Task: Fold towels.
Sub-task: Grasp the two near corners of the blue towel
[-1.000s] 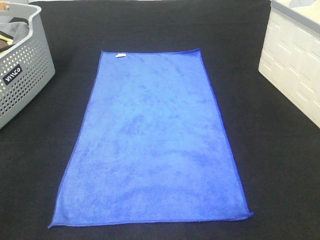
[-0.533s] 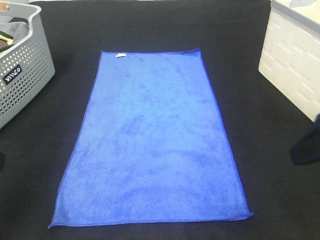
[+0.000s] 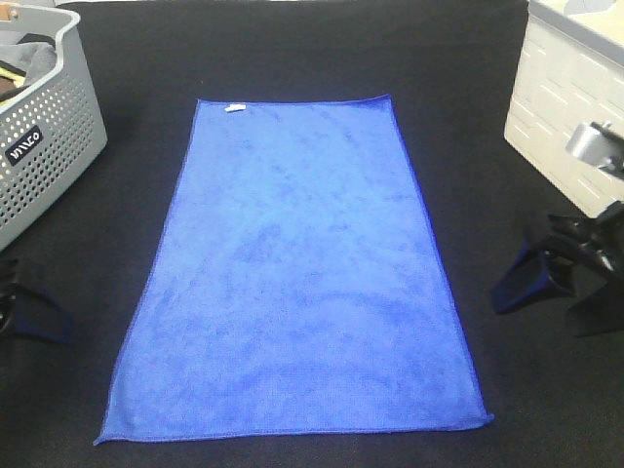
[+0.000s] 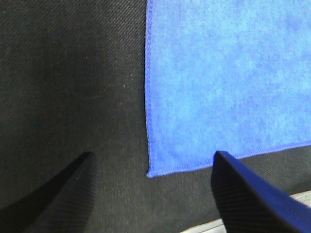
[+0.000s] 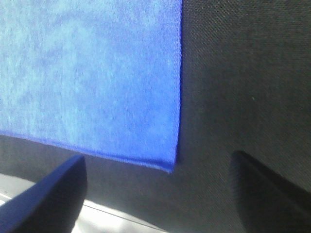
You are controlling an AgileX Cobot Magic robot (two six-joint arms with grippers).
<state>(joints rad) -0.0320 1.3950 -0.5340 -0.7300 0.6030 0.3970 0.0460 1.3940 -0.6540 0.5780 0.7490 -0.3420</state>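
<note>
A black woven cloth (image 3: 292, 49) covers the work surface under bright, even light. A grey perforated basket (image 3: 68, 117) bearing a dark label (image 3: 24, 144) sits at the far left, grey fabric (image 3: 34, 54) inside; a white ribbed plastic crate (image 3: 565, 107) stands far right.

Grey basket (image 3: 58, 136), left tool (image 4: 153, 155): partly off-frame.
</note>
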